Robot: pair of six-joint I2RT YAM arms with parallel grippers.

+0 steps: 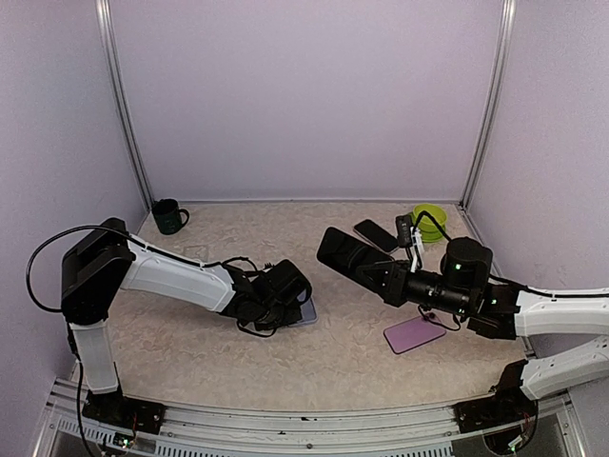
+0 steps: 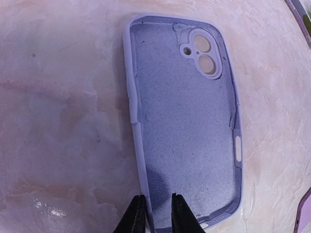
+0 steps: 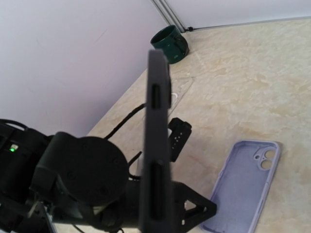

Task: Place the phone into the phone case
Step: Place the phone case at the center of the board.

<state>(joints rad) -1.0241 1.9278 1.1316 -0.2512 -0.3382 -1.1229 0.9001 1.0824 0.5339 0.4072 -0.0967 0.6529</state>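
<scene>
The phone case (image 2: 187, 121) is lilac and lies open side up on the table, camera holes at the far end. It also shows in the top view (image 1: 307, 310) and the right wrist view (image 3: 245, 187). My left gripper (image 2: 158, 213) straddles its left rim near the bottom corner; the jaws stand slightly apart, with a gap between the rim and the right finger. The phone (image 1: 344, 251) is black and held in the air, tilted, right of the case. My right gripper (image 1: 385, 276) is shut on its lower end. In the right wrist view the phone (image 3: 158, 145) is seen edge-on.
A second black phone (image 1: 376, 234) lies at the back right, next to a green bowl (image 1: 428, 214). A flat purple slab (image 1: 414, 334) lies under the right arm. A dark green mug (image 1: 169, 216) stands in the back left corner. Walls close in on three sides.
</scene>
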